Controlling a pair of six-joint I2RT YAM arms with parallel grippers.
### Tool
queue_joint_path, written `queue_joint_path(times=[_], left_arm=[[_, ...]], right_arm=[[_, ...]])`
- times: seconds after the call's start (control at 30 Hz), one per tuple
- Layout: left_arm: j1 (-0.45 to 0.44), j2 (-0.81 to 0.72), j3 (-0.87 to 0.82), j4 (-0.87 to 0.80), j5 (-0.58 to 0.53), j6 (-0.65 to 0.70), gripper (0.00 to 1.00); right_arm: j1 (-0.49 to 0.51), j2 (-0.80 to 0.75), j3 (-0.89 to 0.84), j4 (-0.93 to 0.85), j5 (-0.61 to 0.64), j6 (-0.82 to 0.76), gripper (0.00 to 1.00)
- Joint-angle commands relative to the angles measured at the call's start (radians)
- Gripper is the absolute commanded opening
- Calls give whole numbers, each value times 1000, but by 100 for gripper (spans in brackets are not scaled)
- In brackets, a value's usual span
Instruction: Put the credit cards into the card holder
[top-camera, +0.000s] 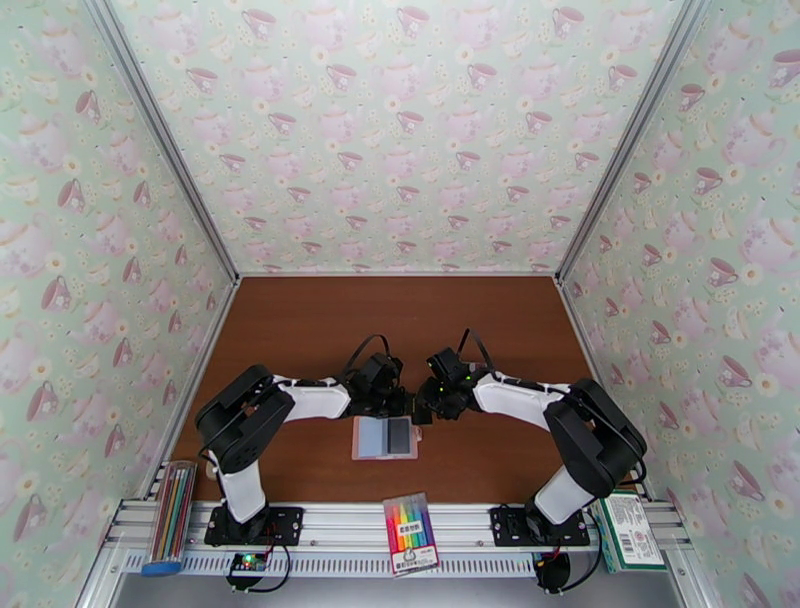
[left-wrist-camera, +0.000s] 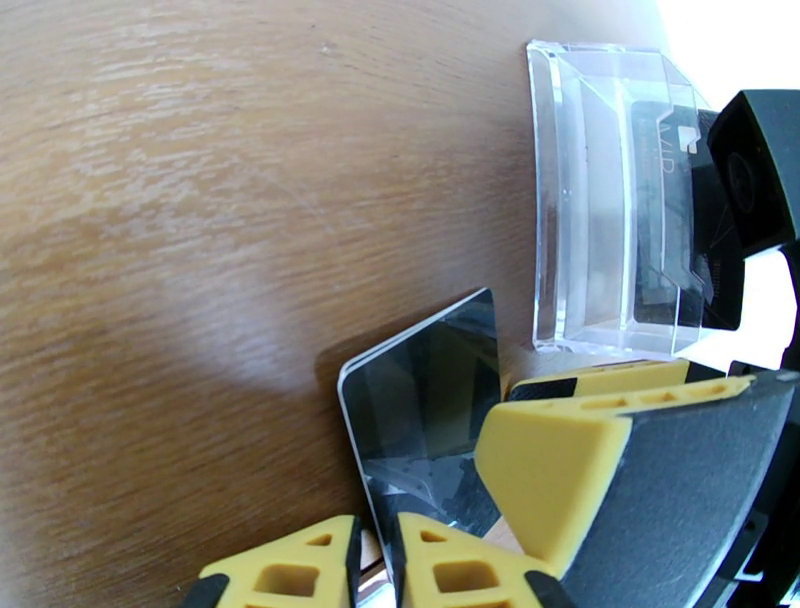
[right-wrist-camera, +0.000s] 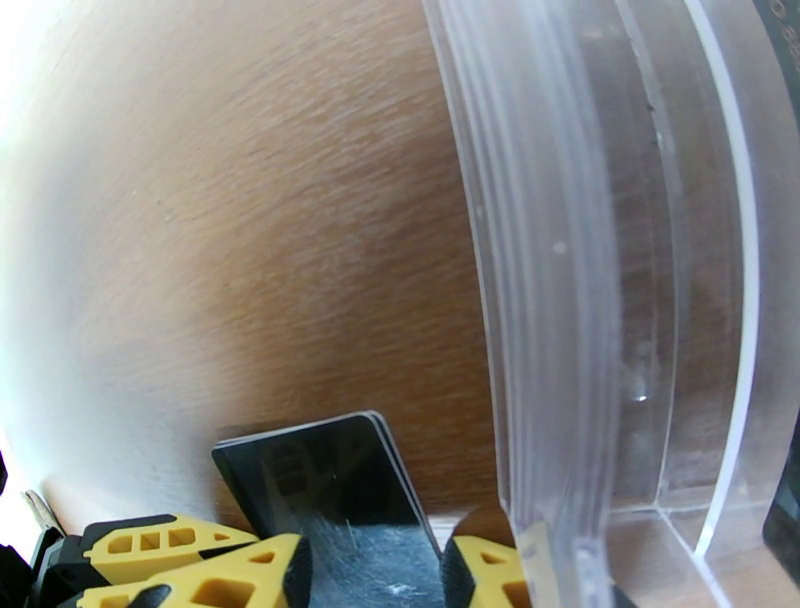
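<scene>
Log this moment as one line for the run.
left gripper: shut on credit card | right gripper: at card, grip unclear | card holder: lying open

We saw the left arm (top-camera: 315, 400) and right arm (top-camera: 510, 395) built alike — white links between bulky black joints, black cables (top-camera: 355, 354) looping over the wrists, black base plates (top-camera: 255, 525). The left gripper (left-wrist-camera: 375, 570) and right gripper (right-wrist-camera: 370, 575) had yellow fingers (left-wrist-camera: 290, 570) with triangular cut-outs in them.

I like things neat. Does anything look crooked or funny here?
Yes. One dark credit card stands tilted over the table, pinched by the left tool, while the right tool crowds the same spot. Nothing looks spilled or broken.
</scene>
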Motion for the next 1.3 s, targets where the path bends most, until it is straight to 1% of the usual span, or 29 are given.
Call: queue_joint_path(times=[0.0, 0.1, 0.4, 0.63, 0.77, 1.27], left_arm=[[-18, 46, 20, 4, 25, 21, 19], [-19, 47, 20, 2, 24, 22, 18], [-20, 48, 18, 0, 23, 22, 18], [-21, 46, 21, -5, 20, 21, 18], [-23, 49, 24, -6, 20, 22, 18], [-25, 53, 31, -14, 18, 26, 17]], right_arm=[[-3, 14, -30, -21, 18, -15, 39], [-3, 30, -29, -17, 5, -16, 38], [-2, -37, -31, -59, 27, -27, 39], [-2, -55, -33, -80, 33, -39, 39], [-3, -35, -33, -68, 25, -41, 38], [10, 28, -15, 1, -66, -38, 35]])
